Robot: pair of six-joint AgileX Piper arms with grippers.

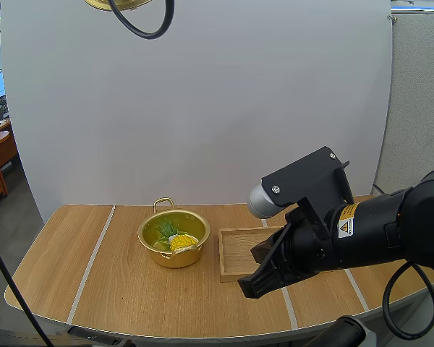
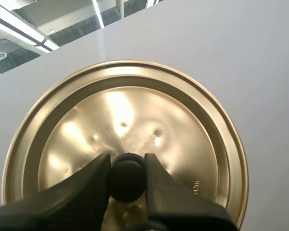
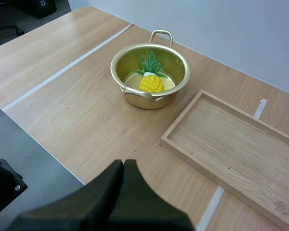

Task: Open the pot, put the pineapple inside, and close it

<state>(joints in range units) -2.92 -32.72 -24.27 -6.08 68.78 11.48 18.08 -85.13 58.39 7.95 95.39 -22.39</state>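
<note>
A gold pot (image 1: 173,238) (image 3: 150,76) stands open on the wooden table, with a yellow pineapple (image 1: 182,241) (image 3: 151,82) and its green leaves lying inside. High above the table, the gold lid (image 1: 120,4) (image 2: 125,139) is held up; in the left wrist view my left gripper (image 2: 127,175) is shut on the lid's black knob (image 2: 126,177). My right gripper (image 1: 247,286) (image 3: 124,166) hovers over the table's front, right of the pot, fingers lying together as one dark wedge with nothing in them.
A wooden tray (image 1: 244,253) (image 3: 233,154) lies right of the pot, partly under my right arm. Pale strips run across the table (image 1: 94,282), whose front edge is close to my right gripper.
</note>
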